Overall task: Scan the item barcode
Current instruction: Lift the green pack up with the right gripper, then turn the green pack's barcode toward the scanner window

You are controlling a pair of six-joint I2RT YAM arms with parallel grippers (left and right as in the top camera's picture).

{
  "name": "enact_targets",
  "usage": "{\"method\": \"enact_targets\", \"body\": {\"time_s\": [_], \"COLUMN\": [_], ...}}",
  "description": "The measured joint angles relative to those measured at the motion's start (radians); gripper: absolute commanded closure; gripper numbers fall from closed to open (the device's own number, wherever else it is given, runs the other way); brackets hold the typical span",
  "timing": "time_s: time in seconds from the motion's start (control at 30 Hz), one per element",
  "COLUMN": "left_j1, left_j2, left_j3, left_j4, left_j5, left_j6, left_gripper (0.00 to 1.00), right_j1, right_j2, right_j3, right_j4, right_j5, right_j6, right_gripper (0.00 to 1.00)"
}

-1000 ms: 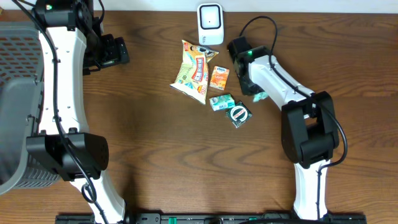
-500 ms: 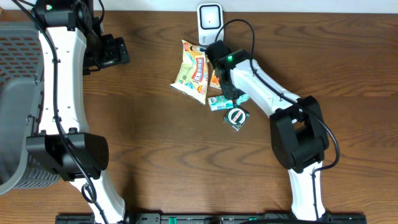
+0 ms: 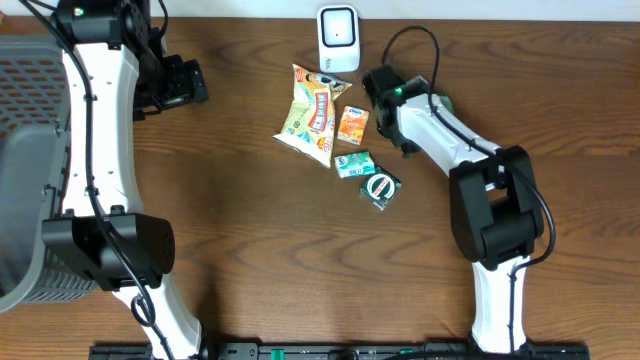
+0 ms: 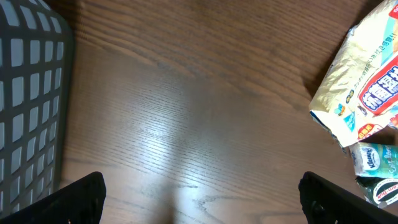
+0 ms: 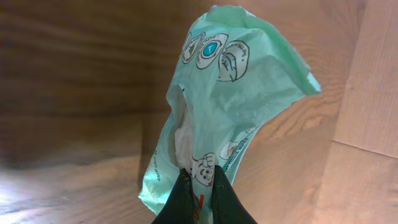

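Mint-green plastic fills the right wrist view: a crumpled mint-green packet (image 5: 230, 106) stands up out of the right gripper (image 5: 199, 180), whose dark jaws are pressed together on its lower edge. Round emblems and a small cartoon figure are printed on it, but I can read no words. Brown wood lies behind it, with a paler panel at the right that I cannot identify.

From above, the right arm's wrist sits just right of the white scanner (image 3: 338, 38), which stands at the table's (image 3: 250, 260) far edge. The arm covers most of the packet there, so I can hardly pick it out.

Beside the wrist lies a loose cluster: a snack bag (image 3: 312, 115), an orange packet (image 3: 352, 124), a teal tissue pack (image 3: 355, 164) and a square wrapped item (image 3: 381, 186). The snack bag carries large red and blue characters. The tissue pack has blue script that is too small to be sure of.

Bare wood runs wide on the near side of the cluster and between it and the left arm. The left gripper (image 4: 199, 196) hangs over that stretch with its jaws spread wide and nothing between them; only its tips show, cut off at the bottom corners. A grey basket (image 3: 30, 150) closes off the table's left edge, and the frame crops it.
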Motion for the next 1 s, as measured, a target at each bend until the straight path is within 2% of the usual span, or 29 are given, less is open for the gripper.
{"method": "enact_targets", "body": {"time_s": [0.2, 0.27, 0.4, 0.43, 0.53, 0.63, 0.7, 0.83, 0.87, 0.9, 1.0], "left_j1": [0.000, 0.000, 0.000, 0.000, 0.000, 0.000, 0.000, 0.000, 0.000, 0.000, 0.000], "left_j2": [0.000, 0.000, 0.000, 0.000, 0.000, 0.000, 0.000, 0.000, 0.000, 0.000, 0.000], "left_j3": [0.000, 0.000, 0.000, 0.000, 0.000, 0.000, 0.000, 0.000, 0.000, 0.000, 0.000], "left_j4": [0.000, 0.000, 0.000, 0.000, 0.000, 0.000, 0.000, 0.000, 0.000, 0.000, 0.000], "left_j5": [0.000, 0.000, 0.000, 0.000, 0.000, 0.000, 0.000, 0.000, 0.000, 0.000, 0.000], "left_j6": [0.000, 0.000, 0.000, 0.000, 0.000, 0.000, 0.000, 0.000, 0.000, 0.000, 0.000], "left_gripper": [0.02, 0.02, 0.02, 0.02, 0.02, 0.02, 0.02, 0.02, 0.02, 0.02, 0.02], "right_j1": [0.026, 0.038, 0.071, 0.080, 0.139, 0.179, 0.180, 0.107, 0.080, 0.013, -0.138], "right_j2": [0.002, 0.002, 0.002, 0.002, 0.002, 0.002, 0.003, 0.002, 0.002, 0.002, 0.002], "right_j3": [-0.006, -0.007, -0.009, -0.009, -0.008, 0.024, 0.084, 0.230, 0.245, 0.267, 0.273], "right_j4": [0.010, 0.011, 0.001, 0.000, 0.004, -0.033, -0.068, -0.111, -0.115, -0.116, -0.131], "right_j5": [-0.075, -0.103, -0.171, -0.182, -0.209, -0.225, -0.235, -0.315, -0.352, -0.438, -0.656], "right_j6": [-0.024, -0.028, -0.032, -0.032, -0.021, 0.001, 0.005, -0.002, -0.009, -0.028, -0.094], "right_gripper": [0.84, 0.75, 0.71, 0.61, 0.48, 0.26, 0.21, 0.19, 0.14, 0.11, 0.11]}}
